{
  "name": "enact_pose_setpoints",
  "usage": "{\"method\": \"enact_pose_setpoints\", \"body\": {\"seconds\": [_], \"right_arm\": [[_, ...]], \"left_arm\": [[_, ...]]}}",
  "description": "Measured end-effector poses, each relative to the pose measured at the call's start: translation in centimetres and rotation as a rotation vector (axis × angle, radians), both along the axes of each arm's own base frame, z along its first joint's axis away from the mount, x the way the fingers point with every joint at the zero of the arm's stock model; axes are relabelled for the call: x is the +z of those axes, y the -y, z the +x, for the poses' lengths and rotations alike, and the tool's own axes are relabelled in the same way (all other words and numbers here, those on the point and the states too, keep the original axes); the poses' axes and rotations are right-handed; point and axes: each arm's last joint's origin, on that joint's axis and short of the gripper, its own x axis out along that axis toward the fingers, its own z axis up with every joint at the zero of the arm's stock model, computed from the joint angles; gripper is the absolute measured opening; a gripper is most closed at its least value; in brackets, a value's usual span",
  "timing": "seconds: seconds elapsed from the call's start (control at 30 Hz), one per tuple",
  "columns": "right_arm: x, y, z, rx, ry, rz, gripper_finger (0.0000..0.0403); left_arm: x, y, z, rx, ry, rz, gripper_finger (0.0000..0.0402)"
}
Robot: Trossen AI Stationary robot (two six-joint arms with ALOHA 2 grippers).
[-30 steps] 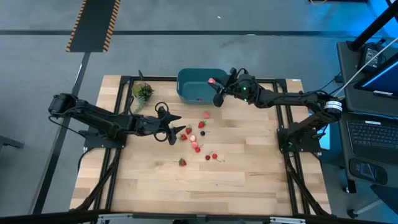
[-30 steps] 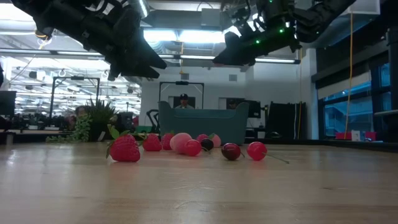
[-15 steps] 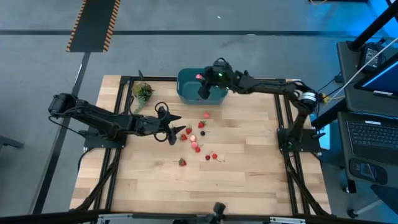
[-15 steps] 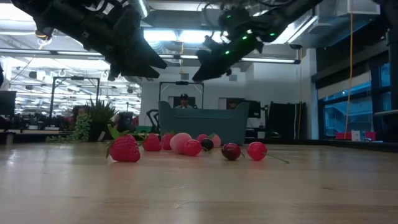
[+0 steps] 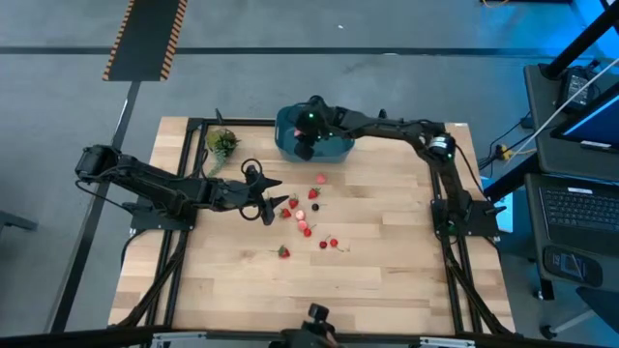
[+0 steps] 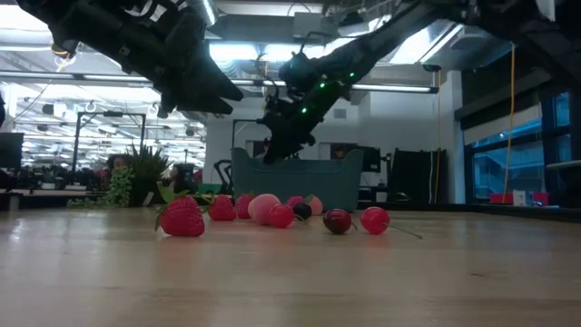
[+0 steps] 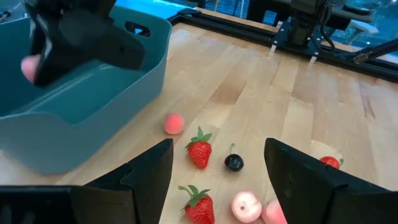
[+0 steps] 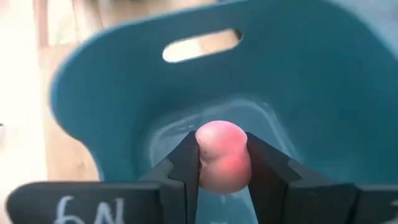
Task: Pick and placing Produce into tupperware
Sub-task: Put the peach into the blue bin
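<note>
- Fingers [image 8: 186, 168] of the right gripper [image 8: 222, 163] are pinched on a pink piece of produce [image 8: 221, 163], one on each side of it, directly above the inside of the teal tupperware [image 8: 323, 93].
- From overhead, the right gripper [image 5: 303, 142] sits over the tupperware [image 5: 334, 147], its arm reaching in from the tub's right side.
- Spread wide and holding nothing, the left gripper [image 5: 278, 202] hangs above the table [image 5: 387, 271], in front of the tupperware and to its left.
- Loose produce lies on the table in front of the tupperware: a pink ball [image 7: 174, 124] nearest the tub wall, then a strawberry [image 7: 199, 151] and a dark cherry [image 7: 234, 162] beside it, with more red pieces [image 5: 308, 228] farther out.
- Beside the tupperware's left end stands a green leafy bunch [image 5: 222, 142].
</note>
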Motion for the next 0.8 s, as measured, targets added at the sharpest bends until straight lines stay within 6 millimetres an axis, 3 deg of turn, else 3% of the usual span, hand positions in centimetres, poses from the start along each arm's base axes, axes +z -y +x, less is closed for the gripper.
{"method": "enact_pose_setpoints", "body": {"seconds": [0.4, 0.8], "right_arm": [[-2.8, 0.6, 0.5, -0.006, -0.078, 0.085, 0.0106], [-2.8, 0.5, 0.7, -0.003, -0.068, 0.079, 0.0126]], "left_arm": [[0.0, 0.0, 0.0, -0.010, -0.003, -0.001, 0.0245], [0.0, 0.0, 0.0, -0.011, -0.003, -0.001, 0.0245]]}}
